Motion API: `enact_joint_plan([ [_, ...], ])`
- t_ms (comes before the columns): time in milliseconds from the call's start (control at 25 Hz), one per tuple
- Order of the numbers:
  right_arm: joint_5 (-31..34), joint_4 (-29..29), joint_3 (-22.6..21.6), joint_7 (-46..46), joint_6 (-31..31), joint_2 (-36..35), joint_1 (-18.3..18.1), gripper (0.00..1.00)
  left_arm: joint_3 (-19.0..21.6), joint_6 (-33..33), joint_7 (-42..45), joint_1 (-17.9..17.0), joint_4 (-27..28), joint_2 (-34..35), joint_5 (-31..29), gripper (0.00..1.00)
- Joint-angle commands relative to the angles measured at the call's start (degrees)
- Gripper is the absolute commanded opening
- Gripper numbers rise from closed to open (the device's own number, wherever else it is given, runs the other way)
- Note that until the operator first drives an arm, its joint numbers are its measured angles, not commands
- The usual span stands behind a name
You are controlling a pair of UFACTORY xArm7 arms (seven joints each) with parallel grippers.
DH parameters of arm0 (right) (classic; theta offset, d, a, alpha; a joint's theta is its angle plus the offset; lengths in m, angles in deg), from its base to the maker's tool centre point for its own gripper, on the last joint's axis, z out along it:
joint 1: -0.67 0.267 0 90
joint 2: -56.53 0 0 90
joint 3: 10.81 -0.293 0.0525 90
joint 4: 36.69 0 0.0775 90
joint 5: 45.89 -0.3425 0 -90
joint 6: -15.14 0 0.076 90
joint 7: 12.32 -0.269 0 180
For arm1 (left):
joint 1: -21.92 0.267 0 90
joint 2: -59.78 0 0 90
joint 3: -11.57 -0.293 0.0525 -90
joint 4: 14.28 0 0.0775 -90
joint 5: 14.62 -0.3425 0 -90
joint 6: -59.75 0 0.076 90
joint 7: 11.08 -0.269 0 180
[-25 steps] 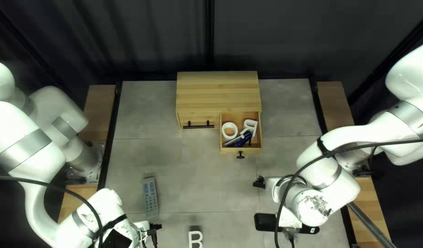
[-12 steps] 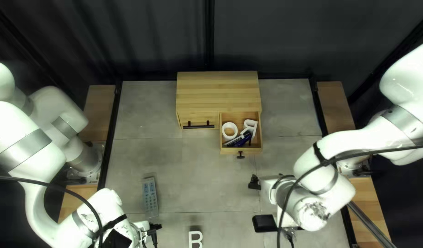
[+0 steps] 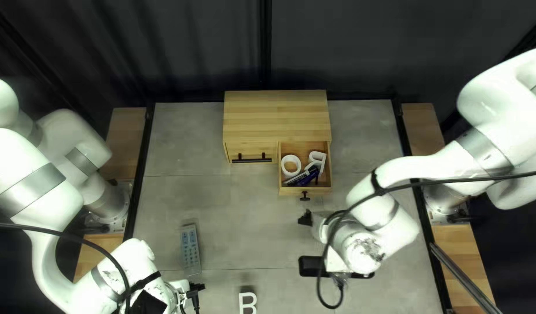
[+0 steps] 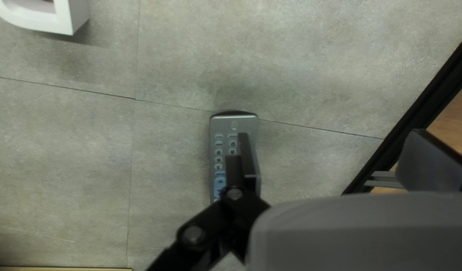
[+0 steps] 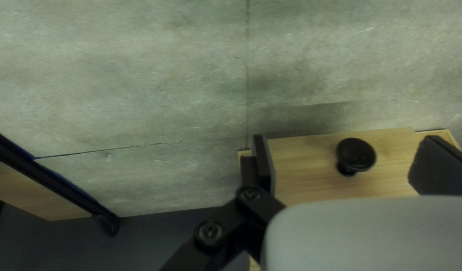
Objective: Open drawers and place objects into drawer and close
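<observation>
Wooden cabinet (image 3: 276,116), one drawer (image 3: 320,190) out; contents shown only by the top left view: white ring (image 3: 284,167), white letter R (image 3: 318,155), dark slim items (image 3: 307,177), probably pens. Right pincer (image 3: 304,218): spread; its wrist view shows the round face of the drawer's black knob (image 5: 358,150) ahead. Left pincer (image 3: 196,286): spread, above a grey remote (image 4: 216,125) on the bench (image 3: 244,215). White letter B (image 3: 242,302): legible in the top left view, partial in the left wrist view.
</observation>
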Motion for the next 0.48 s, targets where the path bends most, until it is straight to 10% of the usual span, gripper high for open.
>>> enact_joint_plan([
  [40, 1.03, -0.05, 0.11, 0.67, -2.36, -1.48, -0.18, 1.0, 0.0, 0.0, 0.0, 0.0, 0.0, 0.0, 0.0, 1.0],
  [480, 3.68, 1.99, 0.75, 5.63, -5.56, -1.69, -1.41, 1.0, 0.0, 0.0, 0.0, 0.0, 0.0, 0.0, 0.0, 1.0],
])
